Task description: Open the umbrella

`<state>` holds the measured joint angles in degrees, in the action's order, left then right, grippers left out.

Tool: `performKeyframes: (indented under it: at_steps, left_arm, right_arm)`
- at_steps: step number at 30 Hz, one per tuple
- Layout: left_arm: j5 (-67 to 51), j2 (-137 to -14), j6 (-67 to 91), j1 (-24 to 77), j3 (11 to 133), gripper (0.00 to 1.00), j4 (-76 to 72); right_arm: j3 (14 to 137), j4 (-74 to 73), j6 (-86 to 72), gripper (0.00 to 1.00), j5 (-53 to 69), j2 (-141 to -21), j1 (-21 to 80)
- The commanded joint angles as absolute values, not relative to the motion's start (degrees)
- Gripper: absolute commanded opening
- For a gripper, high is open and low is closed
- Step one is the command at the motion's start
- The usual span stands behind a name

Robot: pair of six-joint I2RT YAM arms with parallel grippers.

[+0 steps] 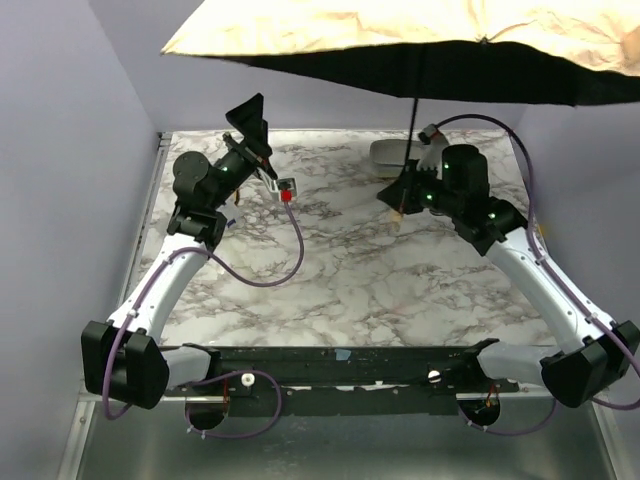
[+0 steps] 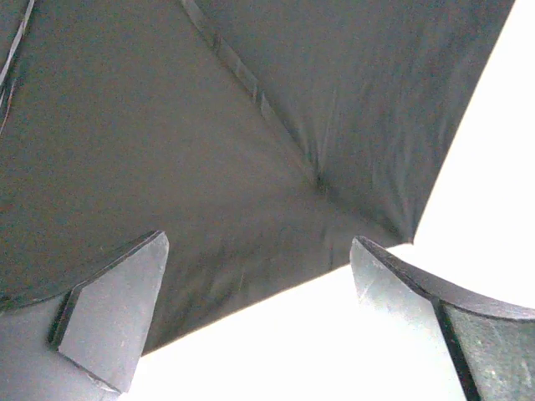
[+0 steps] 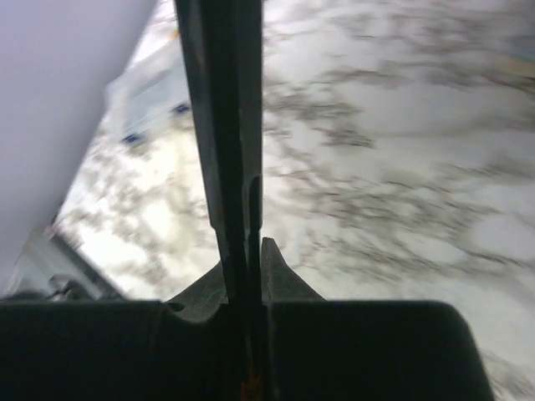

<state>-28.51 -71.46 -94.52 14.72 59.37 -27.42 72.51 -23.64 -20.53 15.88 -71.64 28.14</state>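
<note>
**Markings.** A pale object is showing in the right wrist view with small blue marks on it. They are too blurred to read.

**Task item.** The umbrella is standing open above the far side of the marble table. Its beige canopy is spreading across the top of the overhead view, with the black underside facing down. The thin black shaft is running down from the canopy to the right arm.

**Right gripper**. It is clamping the shaft. The wrist view is showing the shaft passing straight between the fingers, which are pressing against it on both sides, with the marble surface blurred behind.

**Left gripper**. It is pointing upward beneath the near-left part of the canopy. Its fingers are standing well apart with nothing between them.

**View differences.**
- Only the left wrist camera is showing the underside closely: dark fabric panels and a rib running to the canopy edge, bright background beyond.
- Only the right wrist camera is confirming the grip on the shaft. From overhead, the contact is too small to judge.
- Only the overhead camera is showing the beige upper fabric, both arms together, and a grey-white item lying on the table just behind the right wrist.
</note>
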Motion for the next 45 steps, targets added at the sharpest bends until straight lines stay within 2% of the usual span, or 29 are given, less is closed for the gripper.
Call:
performKeyframes:
  at_steps: [1,3,5,11,20,30,32,34,35,41,45]
  left_arm:
    - [-21.0,-68.4,-80.3,14.2,58.7,0.94,-23.6]
    - [-20.2,-67.2,-75.8,14.2,58.7,0.99,-20.5]
    - [-20.3,-66.1,-72.8,14.2,58.2,0.99,-18.6]
    - [-17.7,-65.4,-65.8,14.4,58.6,0.99,-15.2]
    - [-14.7,-63.6,-49.1,14.3,61.4,0.99,-5.5]
    - [-13.0,-58.1,-32.2,12.7,54.9,0.99,0.6]
    - [-12.9,-57.6,-27.0,11.4,54.6,0.99,3.0]
    - [-14.0,-57.2,-21.3,9.6,54.5,0.99,5.2]
    - [-14.5,-56.9,-19.2,8.4,54.5,0.99,6.1]
    - [-16.5,-55.0,-8.7,3.2,53.1,0.99,11.0]
    - [-16.6,-54.0,-4.2,1.3,52.5,0.99,13.6]
  right_arm:
    - [68.4,-19.5,-22.6,0.00,0.4,-67.0,22.6]
    - [66.1,-18.2,-22.0,0.00,-7.8,-65.4,22.1]
    - [64.1,-16.4,-22.1,0.00,-14.6,-64.7,22.1]
    - [61.5,-16.3,-25.6,0.00,-24.4,-66.6,22.1]
    - [53.1,-16.0,-31.9,0.00,-23.9,-67.8,22.1]
    - [41.0,-9.5,-26.4,0.00,-12.0,-63.5,22.1]
    - [39.6,-8.6,-26.6,0.07,-11.3,-63.7,22.1]
    - [38.2,-7.6,-26.3,0.26,-9.9,-63.6,22.0]
    - [37.7,-6.9,-26.0,0.41,-9.1,-63.4,22.1]
    - [35.0,-5.5,-21.8,0.54,-7.2,-61.1,22.1]
    - [34.4,-5.6,-15.8,0.67,-6.7,-58.9,22.1]
